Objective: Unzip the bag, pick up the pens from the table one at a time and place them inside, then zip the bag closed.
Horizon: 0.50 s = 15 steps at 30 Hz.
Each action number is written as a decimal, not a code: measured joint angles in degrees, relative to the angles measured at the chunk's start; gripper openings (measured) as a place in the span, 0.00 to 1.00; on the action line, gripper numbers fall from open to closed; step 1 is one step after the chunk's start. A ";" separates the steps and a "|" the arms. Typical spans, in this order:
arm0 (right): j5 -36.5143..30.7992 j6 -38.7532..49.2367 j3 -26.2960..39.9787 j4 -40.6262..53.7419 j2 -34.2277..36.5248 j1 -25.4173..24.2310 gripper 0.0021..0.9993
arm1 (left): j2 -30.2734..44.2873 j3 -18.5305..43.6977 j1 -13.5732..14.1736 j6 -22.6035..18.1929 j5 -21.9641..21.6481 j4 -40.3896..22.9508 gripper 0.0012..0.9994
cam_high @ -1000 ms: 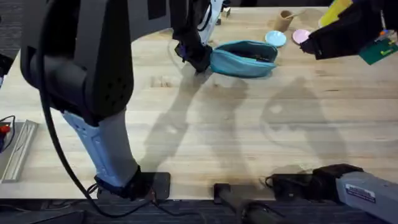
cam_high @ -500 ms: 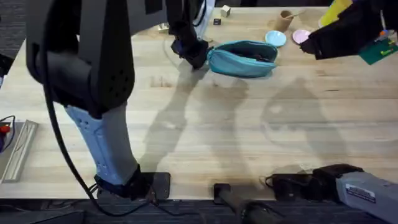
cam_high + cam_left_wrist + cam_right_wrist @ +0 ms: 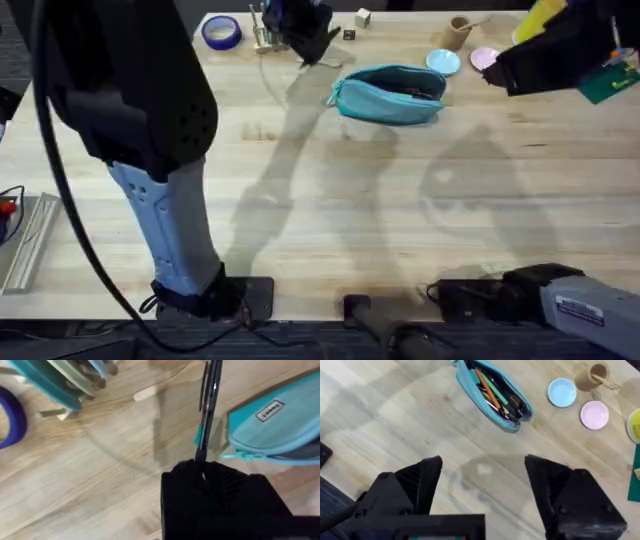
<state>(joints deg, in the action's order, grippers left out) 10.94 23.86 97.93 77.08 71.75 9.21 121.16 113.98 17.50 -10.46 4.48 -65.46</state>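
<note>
The teal bag (image 3: pixel 390 95) lies at the far middle of the table (image 3: pixel 330 200). In the right wrist view the bag (image 3: pixel 492 391) is unzipped, with an orange pen (image 3: pixel 487 387) and other pens inside. My left gripper (image 3: pixel 308 35) hangs raised behind the bag's left end. In the left wrist view it (image 3: pixel 202 467) is shut on a thin black pen (image 3: pixel 209 405) that sticks out past the fingers, beside the bag's end (image 3: pixel 275 425). My right gripper (image 3: pixel 520 68) hovers high at the far right, and its fingers (image 3: pixel 432 480) stand wide open around nothing.
A light-blue dish (image 3: pixel 443 62), a pink dish (image 3: pixel 484 58) and a wooden cup (image 3: pixel 458 32) stand to the right of the bag. A blue tape ring (image 3: pixel 221 31) and a rack with teal, green and light-blue plates stand at the far left. The near half of the table is bare wood.
My left gripper has left the bag's left end and moved back and up, uncovering the tape ring and rack. The bag and the right arm stay put.
</note>
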 joint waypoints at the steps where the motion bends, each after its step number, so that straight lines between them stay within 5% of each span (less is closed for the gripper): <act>1: 0.01 0.00 0.00 -0.01 0.00 0.00 1.00 | 0.00 1.41 -0.01 -0.33 0.16 -1.12 0.04; 6: 0.00 0.00 0.00 -0.02 0.00 0.00 1.00 | 0.00 8.58 -0.02 -3.92 3.76 -6.00 0.04; 15: 0.00 0.00 0.00 0.00 0.00 0.00 1.00 | 0.00 14.11 -0.02 -12.33 20.08 -7.18 0.04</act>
<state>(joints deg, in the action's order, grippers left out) 10.94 23.86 97.93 77.08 71.75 9.21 121.16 128.09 17.47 -22.79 24.56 -72.64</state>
